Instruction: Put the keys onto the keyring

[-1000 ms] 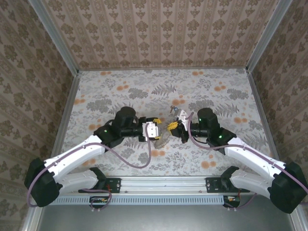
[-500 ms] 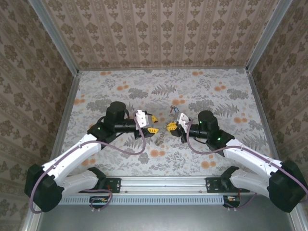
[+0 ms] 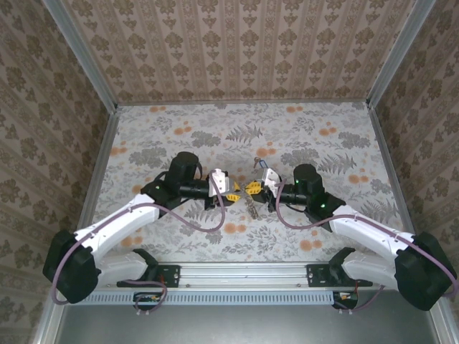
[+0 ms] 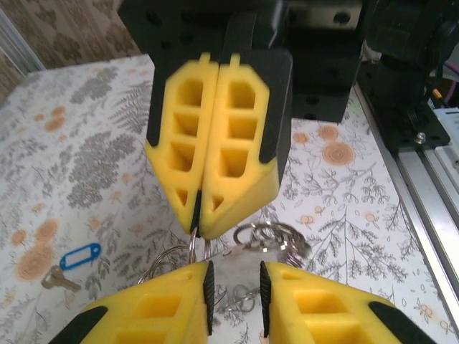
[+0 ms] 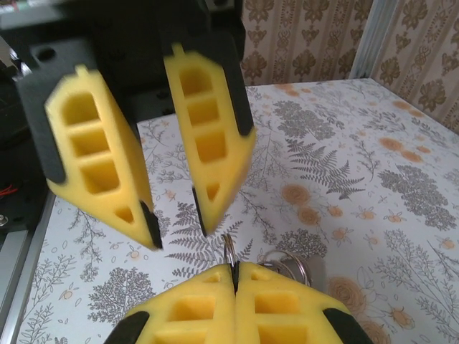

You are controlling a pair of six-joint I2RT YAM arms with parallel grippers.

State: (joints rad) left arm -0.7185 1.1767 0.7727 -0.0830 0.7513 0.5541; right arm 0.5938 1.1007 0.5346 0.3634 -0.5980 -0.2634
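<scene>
Keyring (image 5: 228,251) stands edge-on, pinched between my right gripper's (image 5: 234,271) pressed-together fingers; my left gripper (image 4: 234,278) faces it, spread and empty. The keys (image 3: 259,163) lie on the table (image 3: 323,143) just beyond both.

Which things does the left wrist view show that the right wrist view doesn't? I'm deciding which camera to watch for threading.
The left wrist view adds the keys, blue tag included, lying on the table away from both grippers. It also gives a head-on look at the right gripper, shut on a loop of the keyring. The right wrist view adds the left gripper head-on, with its fingers spread open. Both share the keyring's loops at the right gripper's closed tips, over the floral table.
</scene>
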